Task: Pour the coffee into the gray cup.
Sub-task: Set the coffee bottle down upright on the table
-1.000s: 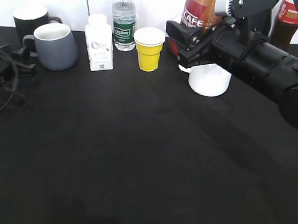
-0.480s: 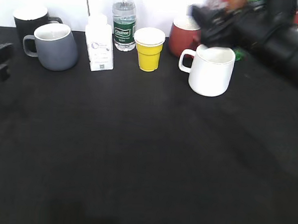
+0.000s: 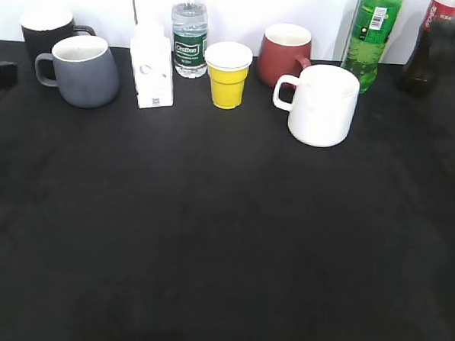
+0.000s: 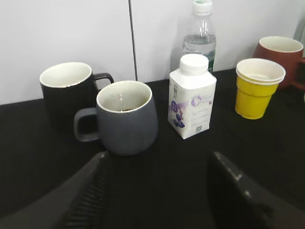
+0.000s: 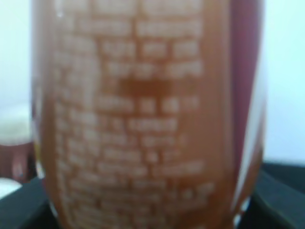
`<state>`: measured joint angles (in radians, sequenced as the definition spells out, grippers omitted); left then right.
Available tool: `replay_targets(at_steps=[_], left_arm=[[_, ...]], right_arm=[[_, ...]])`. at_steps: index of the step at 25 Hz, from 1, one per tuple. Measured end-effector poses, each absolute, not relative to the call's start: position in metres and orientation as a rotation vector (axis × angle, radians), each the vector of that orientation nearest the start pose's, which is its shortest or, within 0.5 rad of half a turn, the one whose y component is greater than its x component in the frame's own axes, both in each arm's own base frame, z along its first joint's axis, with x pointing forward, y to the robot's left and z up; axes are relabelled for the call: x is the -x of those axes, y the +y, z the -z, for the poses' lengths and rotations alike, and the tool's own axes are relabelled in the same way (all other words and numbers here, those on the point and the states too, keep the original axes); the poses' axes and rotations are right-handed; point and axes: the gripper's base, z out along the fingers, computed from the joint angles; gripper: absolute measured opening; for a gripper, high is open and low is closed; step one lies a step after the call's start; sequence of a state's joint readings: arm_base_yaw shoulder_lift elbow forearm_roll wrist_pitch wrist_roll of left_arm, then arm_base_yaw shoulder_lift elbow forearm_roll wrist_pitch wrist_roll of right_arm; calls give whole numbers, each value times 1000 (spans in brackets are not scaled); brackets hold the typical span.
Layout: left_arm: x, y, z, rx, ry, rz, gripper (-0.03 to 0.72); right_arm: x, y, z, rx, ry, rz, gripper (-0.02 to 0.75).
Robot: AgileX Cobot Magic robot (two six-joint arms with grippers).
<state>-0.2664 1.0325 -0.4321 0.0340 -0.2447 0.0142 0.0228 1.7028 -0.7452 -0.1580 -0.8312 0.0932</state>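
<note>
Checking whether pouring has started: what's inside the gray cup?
The gray cup shows a white inner wall with a little dark material low inside; its bottom is hidden by the rim.

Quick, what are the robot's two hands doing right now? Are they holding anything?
Left gripper: open, holding nothing, facing the gray cup.
Right gripper: its fingers are not in view; the coffee bottle fills its camera, which it is holding.

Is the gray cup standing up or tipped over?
Standing up. The gray cup rests on its base on the black table, open mouth upward, handle sideways.
</note>
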Motion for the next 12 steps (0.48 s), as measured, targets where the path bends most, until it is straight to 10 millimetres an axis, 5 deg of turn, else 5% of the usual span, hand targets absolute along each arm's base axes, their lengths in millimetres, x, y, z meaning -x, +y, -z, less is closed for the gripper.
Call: replay_targets(at_steps=[6, 12], left_arm=[[-199, -54, -285, -290, 1946, 154, 482], [-193, -53, -279, -288, 2116, 159, 482]], right_arm=[[-378, 17, -139, 68, 1644, -114, 533], [-407, 18, -93, 72, 1688, -117, 533]])
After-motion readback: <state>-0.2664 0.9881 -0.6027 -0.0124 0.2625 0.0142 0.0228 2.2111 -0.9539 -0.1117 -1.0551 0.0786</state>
